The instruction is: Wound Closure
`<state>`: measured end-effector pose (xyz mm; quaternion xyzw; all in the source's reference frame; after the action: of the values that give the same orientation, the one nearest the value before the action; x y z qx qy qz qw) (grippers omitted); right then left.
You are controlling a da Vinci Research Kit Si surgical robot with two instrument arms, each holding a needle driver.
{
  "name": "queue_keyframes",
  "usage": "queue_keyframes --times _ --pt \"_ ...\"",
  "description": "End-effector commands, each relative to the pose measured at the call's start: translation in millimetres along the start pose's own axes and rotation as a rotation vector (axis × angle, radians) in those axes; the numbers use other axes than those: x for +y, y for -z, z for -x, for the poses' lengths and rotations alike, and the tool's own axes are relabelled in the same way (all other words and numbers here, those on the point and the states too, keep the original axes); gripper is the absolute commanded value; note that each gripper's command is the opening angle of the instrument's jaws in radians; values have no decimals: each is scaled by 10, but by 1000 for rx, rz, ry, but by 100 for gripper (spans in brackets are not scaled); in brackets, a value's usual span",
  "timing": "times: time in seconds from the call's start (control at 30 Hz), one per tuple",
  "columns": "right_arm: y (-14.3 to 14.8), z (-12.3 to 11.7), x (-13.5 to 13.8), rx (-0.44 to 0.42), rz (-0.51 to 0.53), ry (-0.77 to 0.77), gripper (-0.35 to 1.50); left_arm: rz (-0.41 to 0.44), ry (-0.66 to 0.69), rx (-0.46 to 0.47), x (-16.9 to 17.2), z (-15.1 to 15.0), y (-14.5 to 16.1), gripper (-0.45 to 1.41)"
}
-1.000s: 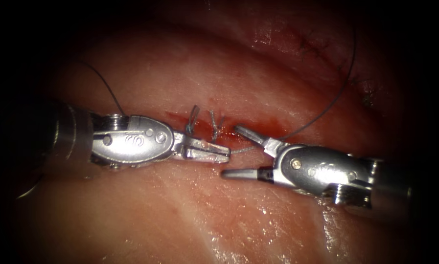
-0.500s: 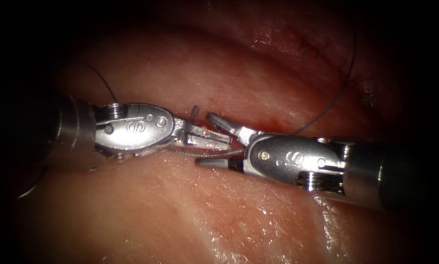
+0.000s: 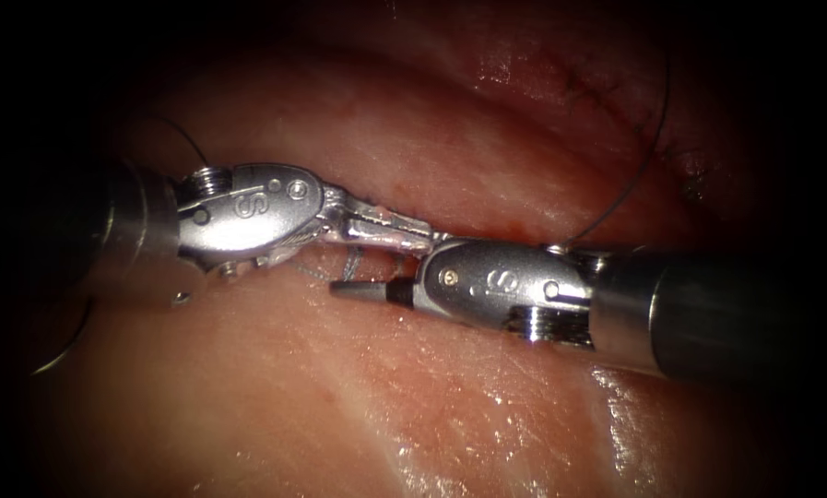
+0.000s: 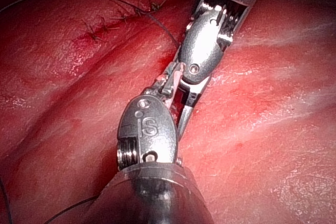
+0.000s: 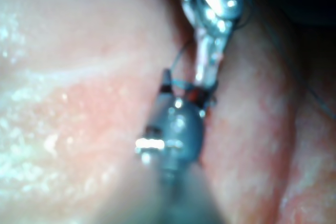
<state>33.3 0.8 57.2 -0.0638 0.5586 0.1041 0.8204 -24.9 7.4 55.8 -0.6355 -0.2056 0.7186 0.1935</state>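
In the endoscope view my left tool comes in from the left, its jaws shut on a pale strand of thread that sags beneath them. My right tool reaches in from the right with its jaws open. Its dark lower jaw lies under the left jaws, and its upper jaw is hidden behind them. Short grey thread ends stand in the tissue between the two tools. I see a curved needle at the lower left, below the left tool's shaft. The left wrist view has the left tool meeting the right tool. The right wrist view has the right tool against the left tool.
A long dark thread arcs from the right tool's shaft up to the upper right, past an older stitched line. Red fluid marks the cut behind the right tool. Wet, glistening tissue lies in front.
My right tool has moved left with its jaws open, from beside the left tool's tip to straddling its jaws. The left tool has risen and tilted slightly, still shut on the thread.
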Motion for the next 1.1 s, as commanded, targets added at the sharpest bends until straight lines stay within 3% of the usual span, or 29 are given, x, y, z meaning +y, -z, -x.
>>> queue_keyframes --times 0.03,0.33,1.03,1.1 --pt "-10 2 -4 3 0 -3 131 2 8 -1 0 11 -5 -45" --pt "-25 -3 -1 8 11 -8 131 5 39 7 -10 23 -6 -45" --pt "-30 -11 -3 24 16 -17 130 -2 51 41 5 1 -16 -45" --pt "-28 -11 -3 34 7 -41 108 -1 51 42 4 1 -16 -45"
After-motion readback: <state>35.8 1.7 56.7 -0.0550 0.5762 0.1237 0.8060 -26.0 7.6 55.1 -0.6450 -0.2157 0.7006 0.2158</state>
